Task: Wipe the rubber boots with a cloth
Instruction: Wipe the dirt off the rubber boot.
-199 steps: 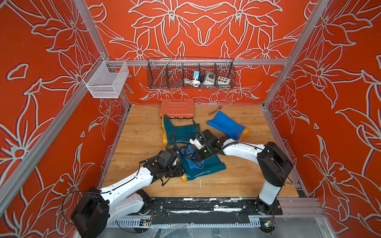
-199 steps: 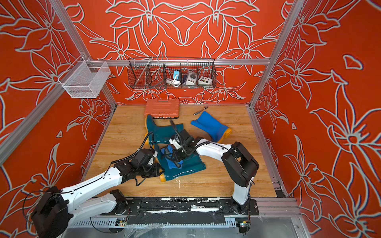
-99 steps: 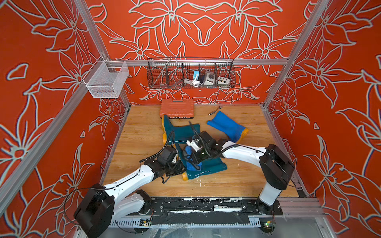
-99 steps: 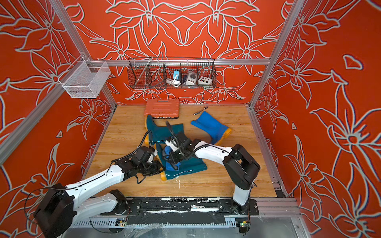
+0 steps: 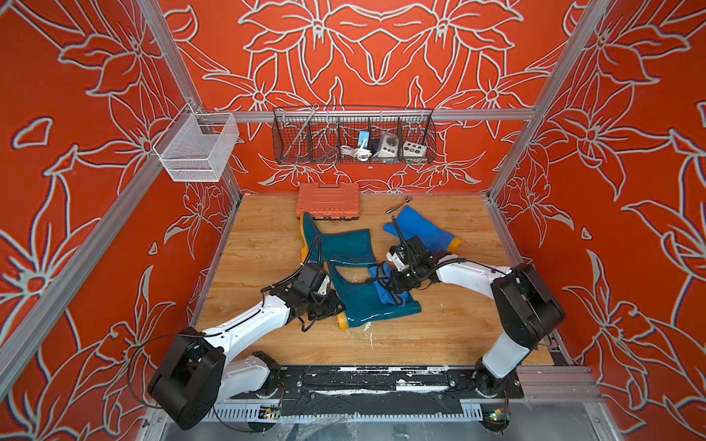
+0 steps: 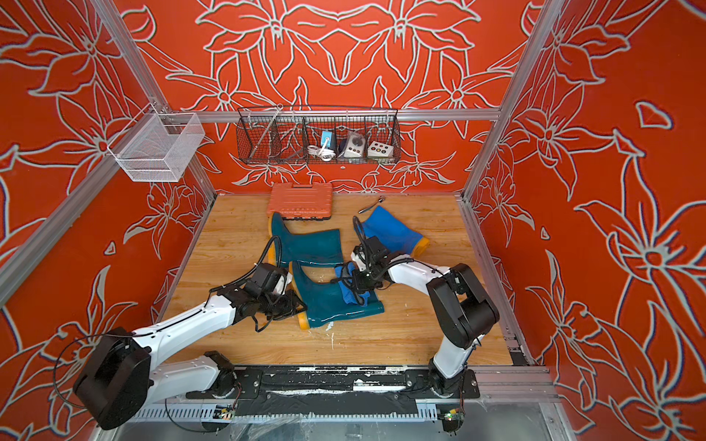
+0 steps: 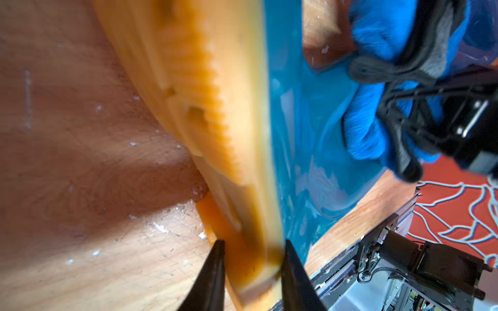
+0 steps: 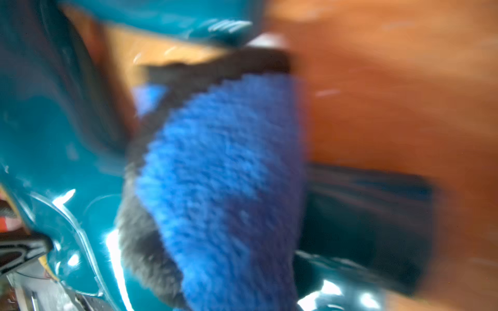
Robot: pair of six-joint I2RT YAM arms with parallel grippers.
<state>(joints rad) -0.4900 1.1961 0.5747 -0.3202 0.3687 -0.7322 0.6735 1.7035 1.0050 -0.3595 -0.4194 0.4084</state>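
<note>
The near teal boot (image 5: 366, 305) lies on its side on the wooden table (image 5: 267, 248), its shaft towards the right arm and its yellow-orange sole (image 7: 204, 107) towards the left arm. The cloth (image 5: 383, 293) sits bunched on the shaft near its open top, and we judge the wiping of this boot to be under way. The right gripper (image 5: 395, 285) is clenched on the cloth, which fills most of the right wrist view. The left gripper (image 7: 252, 245) grasps the heel end of the sole, one finger on each side, to steady the boot.

The far teal boot (image 5: 340, 244) lies just behind, nearly touching the near one. The bright blue boot (image 5: 420, 229) lies further back on the right, and an orange case (image 5: 328, 200) stands against the rear wall.

We see three risks from here:

- **Slipping hold:** The left hold takes only the tip of a glossy sole, so a firm stroke could pull the boot free and let it spin.
- **Running off the rim:** The cloth is near the open top, so a long stroke could run off the rim onto the table.
- **Dragging edge:** A loose black edge hangs from the cloth and could catch and drag.
</note>
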